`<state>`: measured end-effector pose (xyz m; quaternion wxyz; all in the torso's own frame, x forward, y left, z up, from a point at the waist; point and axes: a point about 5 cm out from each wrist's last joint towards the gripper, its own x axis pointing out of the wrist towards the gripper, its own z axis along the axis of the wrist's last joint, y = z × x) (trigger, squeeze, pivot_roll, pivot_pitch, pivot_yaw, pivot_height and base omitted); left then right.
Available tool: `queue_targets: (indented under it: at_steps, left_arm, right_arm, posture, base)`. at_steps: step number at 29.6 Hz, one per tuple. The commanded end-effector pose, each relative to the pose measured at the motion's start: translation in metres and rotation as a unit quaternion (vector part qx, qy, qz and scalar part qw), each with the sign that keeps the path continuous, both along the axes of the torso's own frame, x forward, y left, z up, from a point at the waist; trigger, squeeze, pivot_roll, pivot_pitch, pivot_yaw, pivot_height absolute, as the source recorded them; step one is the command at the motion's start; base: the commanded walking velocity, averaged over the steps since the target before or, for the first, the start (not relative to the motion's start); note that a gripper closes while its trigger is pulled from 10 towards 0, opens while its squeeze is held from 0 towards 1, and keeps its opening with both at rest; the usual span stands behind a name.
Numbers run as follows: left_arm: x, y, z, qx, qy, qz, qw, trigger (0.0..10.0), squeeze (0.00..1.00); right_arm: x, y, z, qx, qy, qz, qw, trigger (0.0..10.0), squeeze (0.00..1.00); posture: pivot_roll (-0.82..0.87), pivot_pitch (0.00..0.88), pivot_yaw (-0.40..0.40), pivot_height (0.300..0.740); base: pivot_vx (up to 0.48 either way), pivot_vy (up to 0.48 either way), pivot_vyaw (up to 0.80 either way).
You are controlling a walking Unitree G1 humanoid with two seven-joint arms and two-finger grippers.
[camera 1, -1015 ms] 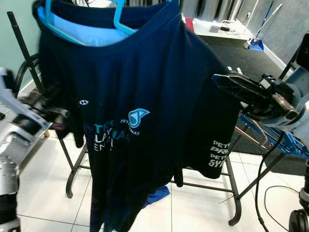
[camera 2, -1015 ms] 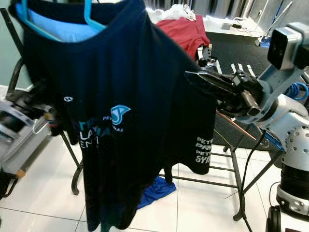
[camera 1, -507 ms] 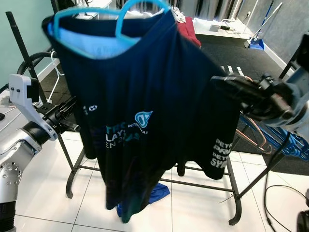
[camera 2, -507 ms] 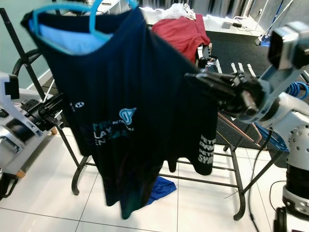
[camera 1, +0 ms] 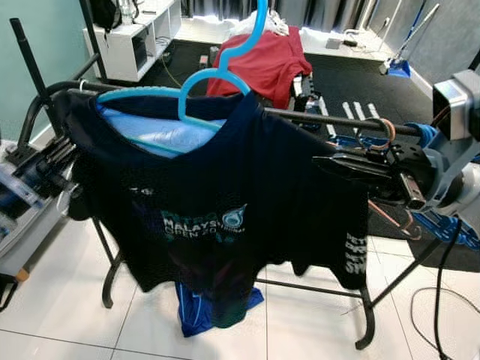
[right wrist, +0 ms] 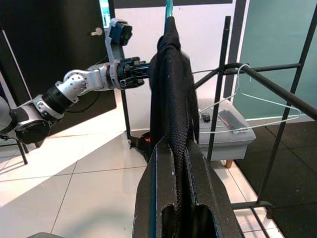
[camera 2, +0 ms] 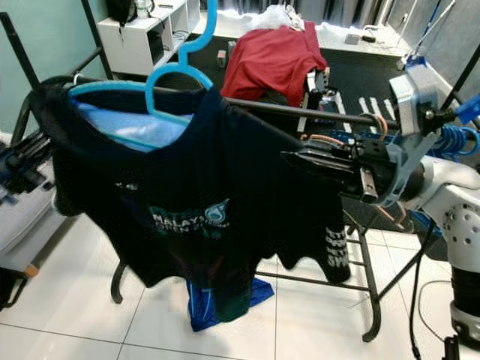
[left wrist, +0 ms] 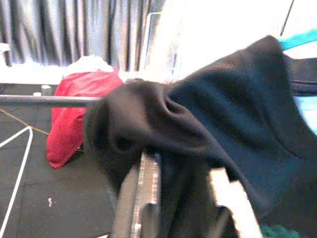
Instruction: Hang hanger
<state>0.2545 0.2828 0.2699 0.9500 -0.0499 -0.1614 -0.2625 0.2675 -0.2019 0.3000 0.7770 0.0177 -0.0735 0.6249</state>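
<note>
- Blue hanger [camera 1: 196, 101] carrying the dark shirt [camera 1: 225, 202] sits over the rack rail [camera 1: 315, 116].
- Right end effector [camera 1: 337, 163] and left end effector [camera 1: 56, 154] each pinch a shirt shoulder.
- Shirt's floppy and light, so I'd grip the stiff hanger.

A red garment [camera 1: 264, 64] lies behind the black drying rack [camera 1: 365, 324], which stands on a white tiled floor [camera 1: 60, 300]. A blue cloth [camera 1: 196, 313] lies on the tiles beneath it. White shelving [camera 1: 135, 45] stands against the teal wall [camera 1: 45, 37].
</note>
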Motion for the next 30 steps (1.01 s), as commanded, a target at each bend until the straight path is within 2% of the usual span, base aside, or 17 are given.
queue_targets:
  at_steps: [1, 8, 9, 11, 19, 20, 23, 25, 28, 30]
  left_arm:
    - [-0.010, -0.004, 0.007, 0.023, -0.012, -0.036, 0.999, 10.0, 1.00]
    - [-0.017, -0.008, 0.004, 0.048, -0.001, -0.072, 0.996, 10.0, 1.00]
    - [-0.019, -0.004, 0.003, 0.067, 0.001, -0.062, 0.996, 10.0, 1.00]
    - [-0.019, 0.002, 0.006, 0.075, -0.004, -0.042, 0.996, 10.0, 1.00]
    - [-0.018, 0.011, 0.021, 0.066, -0.041, -0.012, 0.997, 10.0, 1.00]
    - [-0.018, 0.011, 0.026, 0.061, -0.056, -0.013, 0.996, 10.0, 0.00]
    - [-0.018, 0.011, 0.026, 0.061, -0.056, -0.013, 0.996, 10.0, 0.00]
    - [-0.019, 0.012, 0.039, 0.050, -0.089, -0.010, 0.995, 10.0, 0.00]
    - [-0.020, 0.013, 0.043, 0.046, -0.098, -0.009, 0.994, 10.0, 0.00]
    - [-0.038, 0.010, 0.050, 0.059, -0.103, -0.081, 0.990, 10.0, 0.00]
  right_arm:
    - [-0.001, -0.003, 0.004, 0.004, -0.011, 0.002, 1.000, 0.0, 0.00]
    - [-0.003, -0.005, 0.012, 0.021, -0.021, 0.013, 0.999, 0.0, 0.00]
    - [-0.006, -0.008, 0.019, 0.039, -0.027, 0.024, 0.999, 0.0, 0.00]
    - [-0.010, -0.011, 0.024, 0.052, -0.033, 0.035, 0.997, 0.0, 0.00]
    - [-0.019, -0.013, 0.032, 0.070, -0.040, 0.068, 0.994, 0.0, 0.00]
    - [-0.023, -0.011, 0.033, 0.068, -0.040, 0.081, 0.994, 0.0, 0.00]
    - [-0.023, -0.011, 0.033, 0.068, -0.040, 0.081, 0.994, 0.0, 0.00]
    - [-0.026, -0.008, 0.033, 0.057, -0.039, 0.095, 0.993, 0.0, 0.00]
    - [-0.026, -0.007, 0.033, 0.054, -0.038, 0.097, 0.993, 0.0, 0.00]
    - [-0.026, -0.010, 0.031, 0.052, -0.031, 0.086, 0.994, 0.0, 0.00]
  posture:
    - [0.00, 0.040, -0.045, 0.740]
    - [-0.01, 0.044, -0.045, 0.740]
    - [-0.01, 0.046, -0.043, 0.740]
    - [-0.01, 0.048, -0.041, 0.740]
    - [-0.01, 0.048, -0.038, 0.740]
    - [-0.02, 0.049, -0.034, 0.740]
    - [-0.02, 0.049, -0.034, 0.740]
    - [-0.02, 0.049, -0.032, 0.740]
    - [-0.02, 0.049, -0.032, 0.740]
    - [-0.02, 0.051, -0.028, 0.740]
  base:
    - [0.000, 0.000, 0.00]
    - [0.000, 0.000, 0.00]
    - [0.000, 0.000, 0.00]
    - [0.000, 0.000, 0.00]
    - [0.000, 0.000, 0.00]
    - [0.000, 0.000, 0.00]
    - [0.000, 0.000, 0.00]
    - [0.000, 0.000, 0.00]
    - [0.000, 0.000, 0.00]
    - [0.000, 0.000, 0.00]
